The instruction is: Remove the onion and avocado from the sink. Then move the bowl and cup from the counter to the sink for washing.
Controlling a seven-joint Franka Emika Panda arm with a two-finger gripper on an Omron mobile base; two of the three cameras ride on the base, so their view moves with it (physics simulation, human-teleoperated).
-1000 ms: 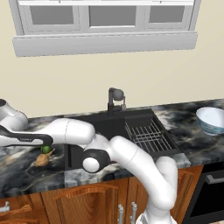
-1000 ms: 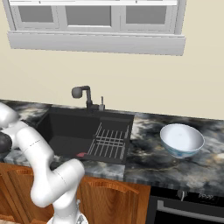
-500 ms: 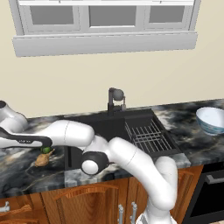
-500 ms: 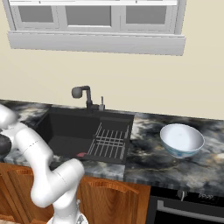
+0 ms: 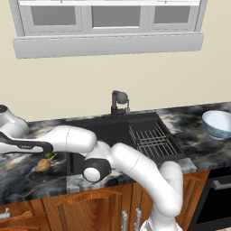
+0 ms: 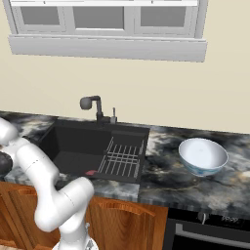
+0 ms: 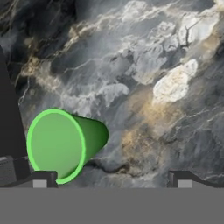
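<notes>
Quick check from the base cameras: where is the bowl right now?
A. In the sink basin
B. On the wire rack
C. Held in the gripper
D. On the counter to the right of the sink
D: the bowl stands on the counter right of the sink.

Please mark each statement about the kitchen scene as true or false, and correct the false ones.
1. The onion lies on the counter left of the sink. True.
2. The bowl is inside the sink. False: it stands on the counter, right of the sink.
3. The end effector is shut on the cup. False: it is open, holding nothing.
4. A faucet stands behind the sink. True.
</notes>
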